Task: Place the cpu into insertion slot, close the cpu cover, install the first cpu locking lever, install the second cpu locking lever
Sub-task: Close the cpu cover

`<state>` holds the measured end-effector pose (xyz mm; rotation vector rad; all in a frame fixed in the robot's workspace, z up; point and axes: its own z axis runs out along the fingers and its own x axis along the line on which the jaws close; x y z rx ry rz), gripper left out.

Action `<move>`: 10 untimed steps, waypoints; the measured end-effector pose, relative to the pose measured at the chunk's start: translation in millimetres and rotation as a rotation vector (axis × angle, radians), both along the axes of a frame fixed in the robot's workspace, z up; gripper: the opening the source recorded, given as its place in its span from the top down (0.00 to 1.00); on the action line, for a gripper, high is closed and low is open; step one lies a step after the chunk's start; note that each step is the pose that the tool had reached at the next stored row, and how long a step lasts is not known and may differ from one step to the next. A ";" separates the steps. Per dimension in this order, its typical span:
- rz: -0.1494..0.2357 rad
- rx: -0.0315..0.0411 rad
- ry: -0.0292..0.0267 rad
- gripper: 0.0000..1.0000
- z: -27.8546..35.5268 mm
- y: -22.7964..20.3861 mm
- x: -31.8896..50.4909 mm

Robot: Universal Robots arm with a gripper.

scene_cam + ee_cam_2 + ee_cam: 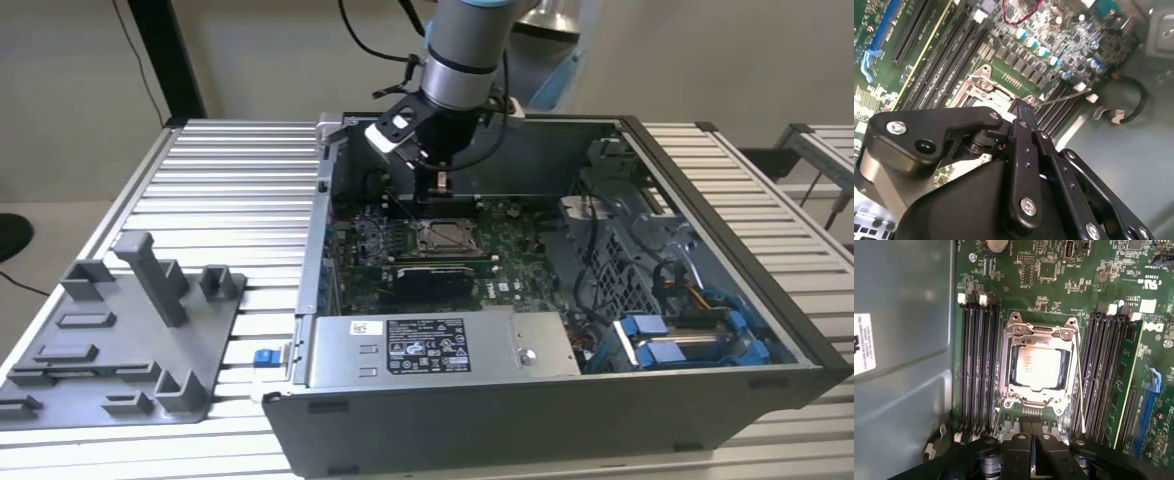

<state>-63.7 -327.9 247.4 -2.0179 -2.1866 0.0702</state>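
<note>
The cpu (pixel 1036 367) lies flat in the insertion slot (pixel 441 236) of the green motherboard, its silver face showing. The cpu cover (pixel 1040 332) is folded down around it as a silver frame. A thin wire locking lever (pixel 1081 390) runs along one side of the socket, and its free end (pixel 1066 97) sticks out past the socket corner. My gripper (pixel 435 188) hangs inside the case just above the socket's far edge in the exterior view. Its black fingers (pixel 1023 131) are shut with nothing between them, tips (pixel 1031 439) close to the socket's edge.
Long black memory slots (pixel 979 365) flank the socket on both sides. The grey case walls (pixel 320 230) enclose the board. A power supply box (pixel 427 345) stands at the near side and blue drive bays (pixel 681 340) at the exterior view's right. A grey fixture tray (pixel 120 330) sits outside.
</note>
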 end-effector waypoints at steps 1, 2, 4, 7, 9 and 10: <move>0.000 -0.0002 0.0001 1.00 0.1 0.0 -1.8; 0.000 -0.0002 0.0001 1.00 0.1 0.0 -1.9; 0.000 -0.0004 0.0003 1.00 0.2 0.0 -2.3; 0.000 -0.0003 0.0001 1.00 0.1 0.0 -3.5; 0.000 -0.0003 0.0001 1.00 0.1 0.0 -3.8; 0.000 -0.0003 0.0001 1.00 0.1 0.0 -4.0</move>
